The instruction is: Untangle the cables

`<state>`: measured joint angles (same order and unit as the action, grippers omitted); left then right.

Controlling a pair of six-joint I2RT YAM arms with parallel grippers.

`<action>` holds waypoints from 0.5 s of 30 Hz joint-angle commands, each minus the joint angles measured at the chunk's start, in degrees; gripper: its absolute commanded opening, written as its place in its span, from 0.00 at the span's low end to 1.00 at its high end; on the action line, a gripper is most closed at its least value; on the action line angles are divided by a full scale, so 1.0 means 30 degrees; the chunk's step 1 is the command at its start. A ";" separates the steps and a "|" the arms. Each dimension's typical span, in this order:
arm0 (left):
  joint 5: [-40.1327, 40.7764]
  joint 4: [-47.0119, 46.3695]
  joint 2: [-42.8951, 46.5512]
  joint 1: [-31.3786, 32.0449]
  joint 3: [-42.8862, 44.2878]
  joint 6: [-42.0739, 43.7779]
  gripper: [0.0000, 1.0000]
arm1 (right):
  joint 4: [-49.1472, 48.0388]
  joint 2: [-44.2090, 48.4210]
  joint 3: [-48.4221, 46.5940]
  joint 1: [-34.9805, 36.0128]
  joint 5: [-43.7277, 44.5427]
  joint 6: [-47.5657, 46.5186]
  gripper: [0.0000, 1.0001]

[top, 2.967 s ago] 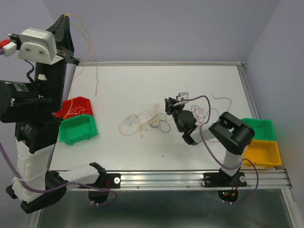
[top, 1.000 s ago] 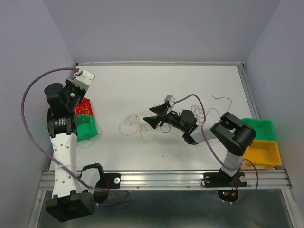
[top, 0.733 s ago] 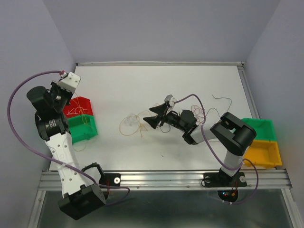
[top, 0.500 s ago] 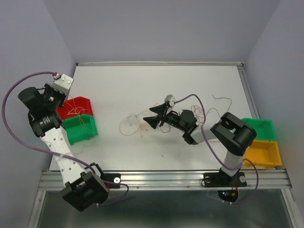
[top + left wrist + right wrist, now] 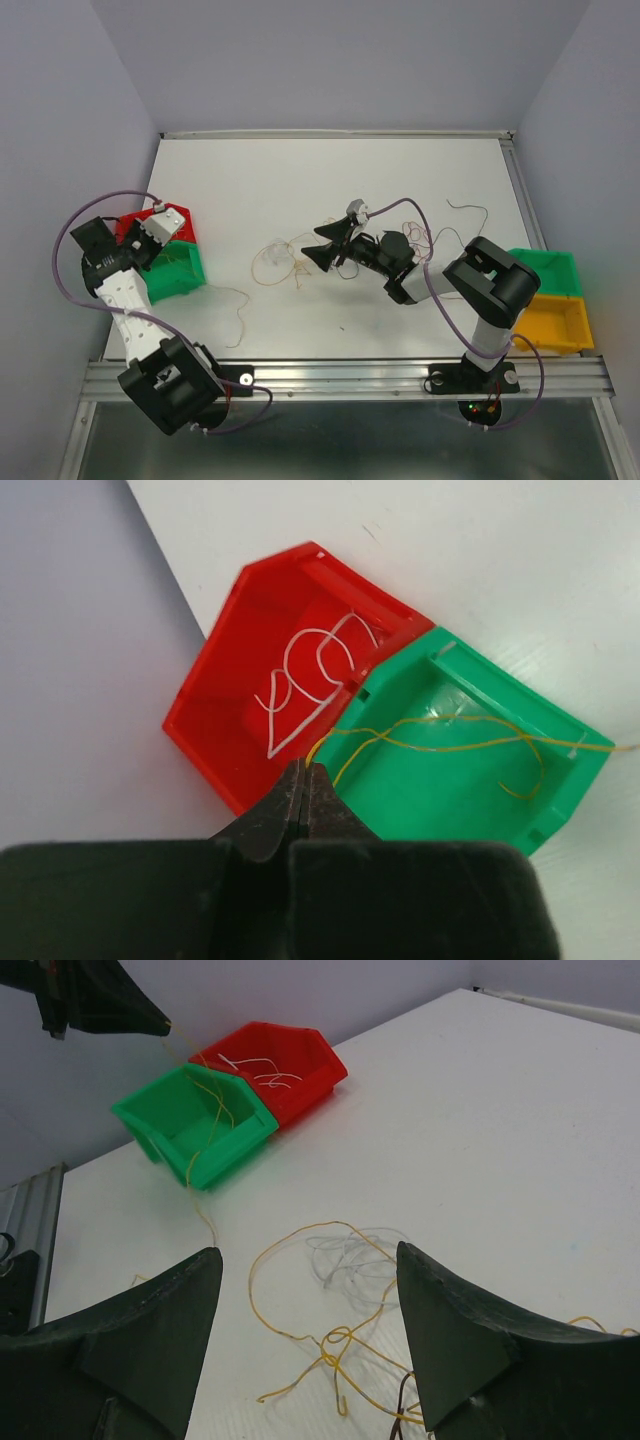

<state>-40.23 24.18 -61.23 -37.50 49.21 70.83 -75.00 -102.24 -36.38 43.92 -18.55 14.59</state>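
One yellow cable (image 5: 445, 748) is lying across the inside of the green bin (image 5: 450, 800). Its near end is being pinched between the closed tips of the left gripper (image 5: 305, 780), which is hanging just above the wall shared by the green bin and the red bin (image 5: 205, 720). The other end is running out over the bin's rim. In the top view, a thin yellow line is trailing from there onto the table (image 5: 400, 170). A pale cable (image 5: 310, 675) is resting alone in the red bin.

Some of the other cables (image 5: 300, 262) are sitting as a loose knot of yellow, pale and dark loops near the middle of the table. The right gripper (image 5: 318, 247) is hovering just beside this knot with its jaws spread wide and nothing between them.

I am judging that the step in hand is dropping a separated cable into its bin. The next move seems to call for the left fingers to part over the green bin, though much of the cable may remain outside it. The right gripper is then needing to close on one single loop of the knot, which is difficult with strands so thin.
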 commanded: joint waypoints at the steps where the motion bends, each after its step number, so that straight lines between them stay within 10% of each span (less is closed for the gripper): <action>1: 0.1131 0.1428 0.0666 -0.0011 -0.0846 0.3399 0.00 | -0.4179 0.0153 -0.0588 -0.0021 -0.0438 0.0205 0.75; 15: 0.4619 0.5297 -0.3816 -0.0392 0.0441 0.6655 0.00 | -0.4179 0.0212 -0.0558 -0.0021 -0.0469 0.0263 0.75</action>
<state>-29.10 36.34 -70.41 -38.35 47.03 88.95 -75.00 -102.24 -36.38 43.92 -19.14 15.05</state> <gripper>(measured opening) 0.017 0.755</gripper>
